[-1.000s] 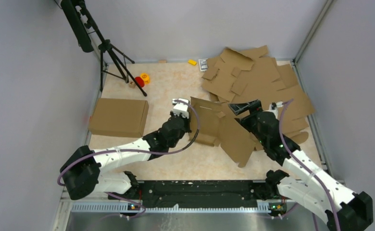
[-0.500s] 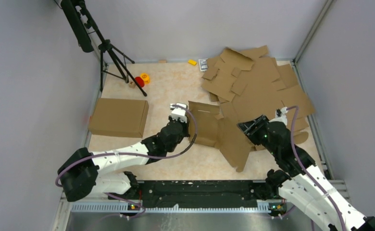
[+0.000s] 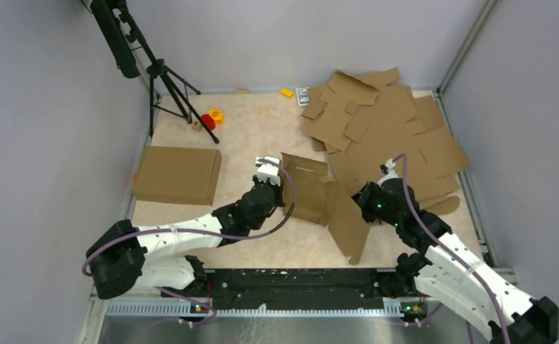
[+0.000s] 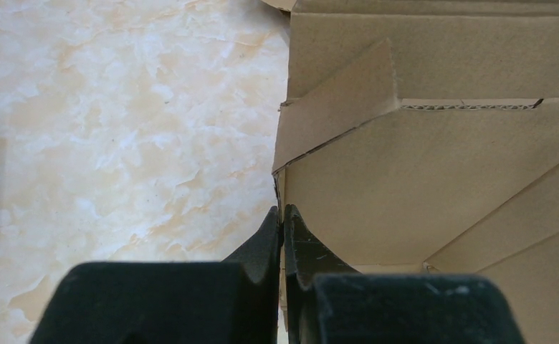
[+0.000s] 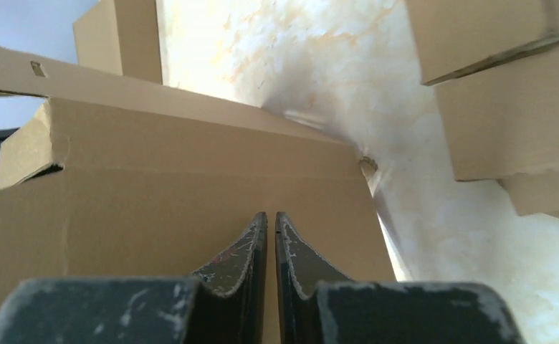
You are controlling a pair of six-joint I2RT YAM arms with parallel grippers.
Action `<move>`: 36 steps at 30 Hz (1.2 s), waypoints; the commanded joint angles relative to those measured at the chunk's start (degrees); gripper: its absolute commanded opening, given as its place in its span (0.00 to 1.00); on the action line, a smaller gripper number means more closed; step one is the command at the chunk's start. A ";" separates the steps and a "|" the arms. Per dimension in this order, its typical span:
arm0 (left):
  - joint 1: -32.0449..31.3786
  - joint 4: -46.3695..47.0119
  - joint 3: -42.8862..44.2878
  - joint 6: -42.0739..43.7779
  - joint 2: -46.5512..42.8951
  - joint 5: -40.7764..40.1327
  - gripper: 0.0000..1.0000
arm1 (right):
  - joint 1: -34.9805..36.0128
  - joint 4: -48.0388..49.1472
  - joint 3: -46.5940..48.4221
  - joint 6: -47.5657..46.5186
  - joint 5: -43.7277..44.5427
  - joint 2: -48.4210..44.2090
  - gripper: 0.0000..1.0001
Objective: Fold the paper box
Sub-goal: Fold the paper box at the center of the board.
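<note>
The paper box [image 3: 309,190], brown corrugated cardboard, stands half folded in the middle of the table. Its left wall is raised, and a large flap [image 3: 348,218] slants down toward the front. My left gripper [image 3: 285,195] is shut on that wall's near edge. The left wrist view shows the cardboard edge [image 4: 279,188] running in between the closed fingers of the left gripper [image 4: 282,213]. My right gripper [image 3: 360,203] sits at the right side of the flap. In the right wrist view the right gripper [image 5: 271,215] has its fingers together with only a slit, nothing visibly between them, over a box panel [image 5: 190,172].
A heap of flat cardboard blanks [image 3: 388,129] fills the back right, close behind the right arm. A finished closed box [image 3: 178,174] lies at the left. A black tripod [image 3: 165,79] stands at the back left with red [image 3: 208,121] and yellow [image 3: 216,113] toys beside it.
My right gripper has gone from wide open to shut and moved left and nearer, to the flap's side. The flap has swung toward the front. The left gripper keeps its hold.
</note>
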 commanded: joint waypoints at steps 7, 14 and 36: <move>-1.69 -1.11 2.47 -1.62 -0.08 -1.77 0.00 | 4.95 15.67 4.55 -1.92 -2.35 11.68 0.08; -1.74 -3.85 3.29 -2.64 -0.27 -3.72 0.01 | 4.95 7.33 9.42 -7.29 4.40 12.25 0.22; -1.76 -5.82 2.93 -2.55 -1.52 -5.39 0.01 | 4.47 -3.18 5.69 -20.39 -20.99 -12.81 0.82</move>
